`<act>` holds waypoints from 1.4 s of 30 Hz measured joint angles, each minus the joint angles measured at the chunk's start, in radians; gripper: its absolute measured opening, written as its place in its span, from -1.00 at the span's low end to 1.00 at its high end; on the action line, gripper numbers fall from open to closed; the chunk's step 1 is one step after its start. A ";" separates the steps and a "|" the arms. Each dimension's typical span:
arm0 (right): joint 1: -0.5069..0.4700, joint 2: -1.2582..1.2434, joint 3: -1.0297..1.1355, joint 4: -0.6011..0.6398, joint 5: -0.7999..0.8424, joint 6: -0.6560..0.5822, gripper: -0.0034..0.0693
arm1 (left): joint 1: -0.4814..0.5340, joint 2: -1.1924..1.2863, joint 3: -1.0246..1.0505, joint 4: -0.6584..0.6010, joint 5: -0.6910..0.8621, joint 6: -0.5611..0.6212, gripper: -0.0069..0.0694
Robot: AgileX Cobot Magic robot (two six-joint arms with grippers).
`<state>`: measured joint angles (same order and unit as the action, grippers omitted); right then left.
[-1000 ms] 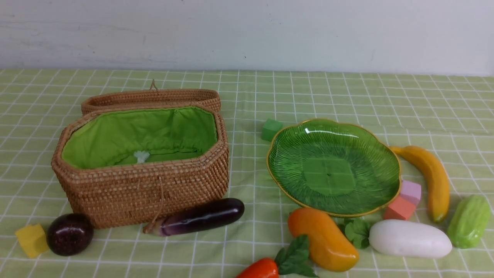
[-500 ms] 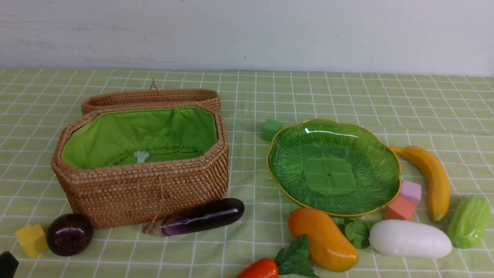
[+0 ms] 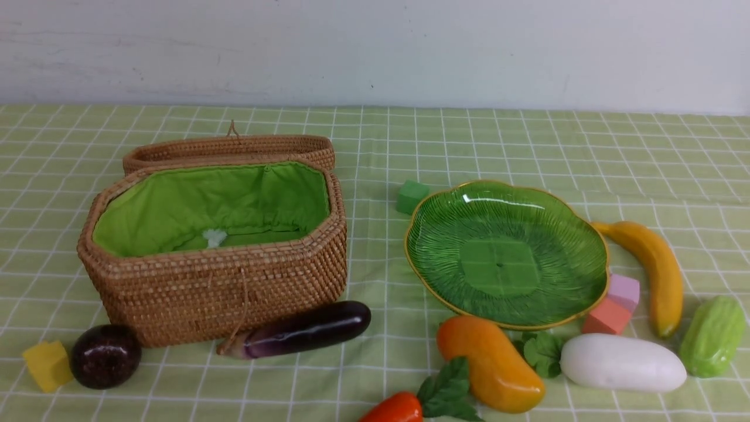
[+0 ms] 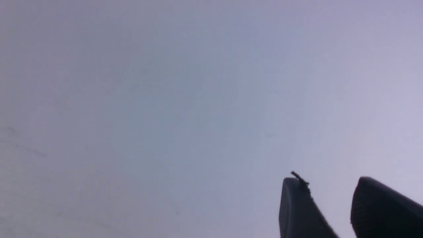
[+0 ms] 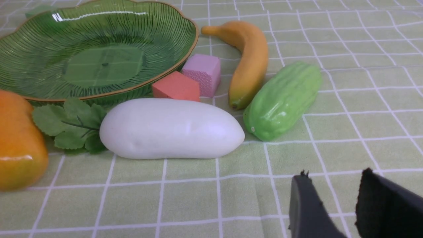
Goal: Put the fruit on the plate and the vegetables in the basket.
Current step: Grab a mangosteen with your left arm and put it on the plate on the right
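Note:
The open wicker basket [image 3: 222, 293] with green lining stands left, and the empty green plate [image 3: 469, 217] right. The fruit: a maroon ball [image 3: 106, 356] at the basket's front left, a mango [image 3: 492, 363] before the plate, a banana [image 3: 656, 269] to its right. The vegetables: an eggplant [image 3: 304, 329] against the basket's front, a red-orange piece [image 3: 395, 408], a leaf sprig [image 3: 542, 351], a white oval [image 3: 621, 362], a gourd [image 3: 712, 335]. My left gripper [image 4: 328, 180] is open against a blank wall. My right gripper [image 5: 333, 173] is open above the cloth, short of the white oval [image 5: 172, 129].
The wicker lid [image 3: 228, 146] lies behind the basket. Foam cubes: yellow [image 3: 47, 364] beside the ball, green [image 3: 412, 196] behind the plate, pink [image 3: 624, 291] and orange-red [image 3: 606, 316] between plate and banana. A checked green cloth covers the table; a white wall stands behind.
A dark gripper tip showed at the front view's bottom left corner half a second ago and has left that view. The objects have not moved.

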<state>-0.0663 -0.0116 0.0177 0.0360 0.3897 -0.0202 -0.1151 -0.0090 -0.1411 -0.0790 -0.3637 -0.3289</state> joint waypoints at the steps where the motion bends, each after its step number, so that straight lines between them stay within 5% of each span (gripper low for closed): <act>1: 0.000 0.000 0.000 0.000 0.000 0.000 -0.24 | 0.000 0.006 -0.081 -0.012 0.059 0.017 -0.19; 9: 0.000 0.000 0.000 0.000 0.000 0.000 -0.24 | 0.000 0.333 -0.625 -0.024 0.676 0.072 -0.19; 14: 0.000 0.000 0.000 0.000 0.000 0.000 -0.24 | 0.000 0.577 -0.741 0.031 0.954 0.094 -0.19; 28: 0.000 0.000 0.000 0.000 0.000 0.000 -0.24 | 0.000 1.078 -0.748 0.079 1.228 0.055 -0.13; 34: 0.000 0.000 0.000 0.000 0.000 0.000 -0.24 | 0.000 1.227 -0.748 0.120 1.273 0.281 0.30; 42: 0.000 0.000 0.000 0.000 0.000 0.000 -0.24 | 0.000 1.358 -0.748 0.245 1.093 0.550 0.91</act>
<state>-0.0663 -0.0116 0.0177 0.0360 0.3897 -0.0202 -0.1151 1.3495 -0.8887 0.1657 0.7291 0.2207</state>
